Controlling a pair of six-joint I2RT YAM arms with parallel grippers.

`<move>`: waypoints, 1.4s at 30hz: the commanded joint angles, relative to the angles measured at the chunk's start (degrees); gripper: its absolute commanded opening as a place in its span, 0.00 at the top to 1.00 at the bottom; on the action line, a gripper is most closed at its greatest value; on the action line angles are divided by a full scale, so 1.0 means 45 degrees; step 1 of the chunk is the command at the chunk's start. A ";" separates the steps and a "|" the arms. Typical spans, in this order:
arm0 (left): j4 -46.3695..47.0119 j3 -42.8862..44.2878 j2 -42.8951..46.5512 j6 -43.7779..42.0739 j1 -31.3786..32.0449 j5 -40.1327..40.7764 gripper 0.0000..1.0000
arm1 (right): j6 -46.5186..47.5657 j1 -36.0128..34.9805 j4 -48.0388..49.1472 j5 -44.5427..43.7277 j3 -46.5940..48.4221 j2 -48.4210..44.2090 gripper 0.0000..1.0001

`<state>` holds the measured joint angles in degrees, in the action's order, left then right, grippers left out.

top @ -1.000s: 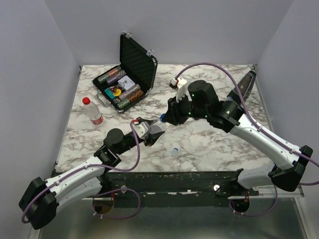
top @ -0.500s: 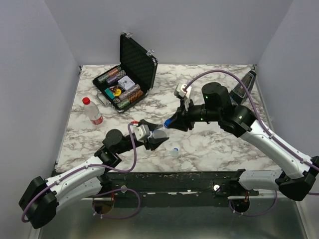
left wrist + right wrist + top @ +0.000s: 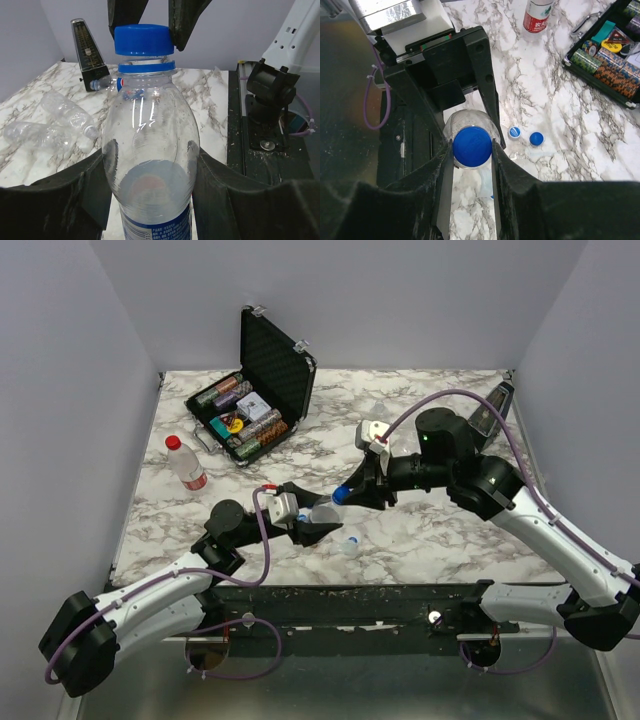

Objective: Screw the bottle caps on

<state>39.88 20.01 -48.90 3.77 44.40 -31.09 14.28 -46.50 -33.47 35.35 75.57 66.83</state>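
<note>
A clear bottle [image 3: 150, 150] with a blue label stands tilted between the fingers of my left gripper [image 3: 150, 152], which is shut on its body. A blue cap [image 3: 144, 39] sits on the bottle's neck. My right gripper [image 3: 472, 150] is shut on this blue cap [image 3: 472, 146], one finger on each side. In the top view the two grippers meet over the table's front middle, the left gripper [image 3: 318, 522] below the bottle [image 3: 322, 508] and the right gripper [image 3: 345, 492] at the cap [image 3: 340, 494].
A second bottle [image 3: 186, 464] with a red cap stands at the left. An open case of poker chips [image 3: 250, 400] lies at the back left. Two loose blue caps [image 3: 514, 132] [image 3: 536, 138] lie beside the held bottle. A metronome [image 3: 87, 55] and empty bottles [image 3: 65, 112] are at the back right.
My right arm has swung round and kept the blue cap at the neck of the bottle. The left gripper has shifted a little to the right with the bottle.
</note>
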 commanded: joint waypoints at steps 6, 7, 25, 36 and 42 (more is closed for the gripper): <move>0.1919 0.0437 0.0125 0.0061 0.0016 -0.0241 1.00 | -0.0009 -0.0135 -0.1018 0.1149 -0.0153 0.0403 0.99; 0.1919 0.0417 0.0126 0.0022 0.0016 -0.0143 1.00 | -0.0165 -0.0135 -0.0999 0.0993 -0.0153 0.0423 0.99; 0.1100 -0.0091 0.0770 -0.1169 0.0016 0.4545 1.00 | -0.4365 -0.0174 0.0485 -0.2777 -0.0505 0.0794 0.99; 0.0280 0.0201 0.0419 -0.1190 0.0016 0.5268 1.00 | -0.4717 -0.0252 0.0564 -0.3227 -0.0270 0.0814 0.91; -0.0034 0.0397 0.0184 -0.0936 0.0016 0.5133 1.00 | -0.4542 -0.0233 0.0642 -0.3111 -0.0172 0.0618 0.98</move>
<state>37.19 19.35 -47.86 -1.48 45.25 -14.15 -5.63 -47.20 -26.11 21.06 75.05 70.61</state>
